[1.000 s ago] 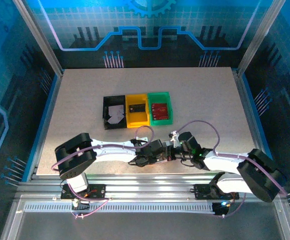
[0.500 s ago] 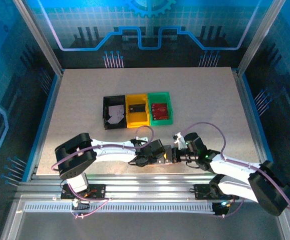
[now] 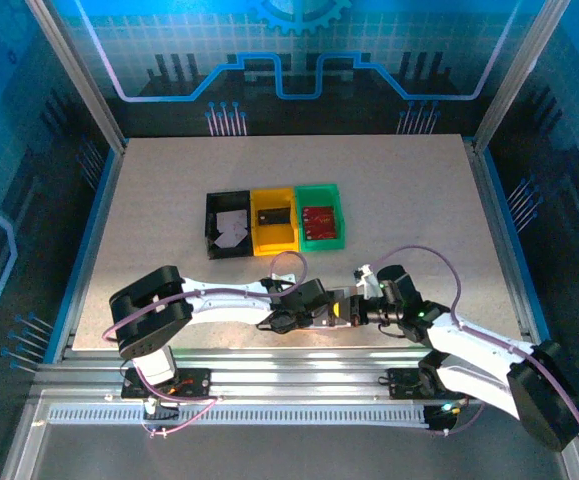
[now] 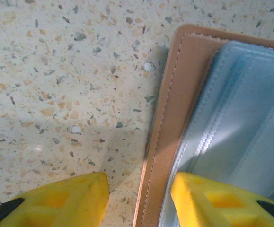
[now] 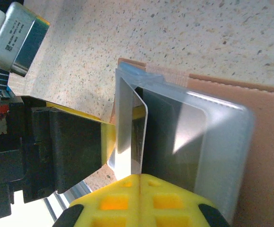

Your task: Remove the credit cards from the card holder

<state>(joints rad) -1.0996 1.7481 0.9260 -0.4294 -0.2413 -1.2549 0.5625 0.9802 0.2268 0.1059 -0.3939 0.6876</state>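
Top external view: blue-lit printed panels and aluminium posts wall in a pale speckled table [image 3: 169,200], and both white arms lie low along its near edge, pointing at each other. Well back from them, mid-table, three trays stand in a touching row: black tray [image 3: 213,228], yellow tray [image 3: 274,241] and green tray [image 3: 321,241]. They hold credit cards [image 3: 319,216] lying flat: white, dark and red in that order. Where the two wrists meet, near the front edge, the tan card holder [image 4: 167,118] lies open on the table. Left wrist view: the left gripper [image 4: 139,189] has its jaws apart, straddling the holder's stitched cover edge — one finger over bare table, the other over the clear sleeves [image 4: 241,118]. Right wrist view: the right gripper [image 5: 139,182] is closed, its pads meeting at the lower edge of a raised sleeve leaf, beside a dark card [image 5: 174,137] in its pocket — whether anything is pinched between them I cannot tell.
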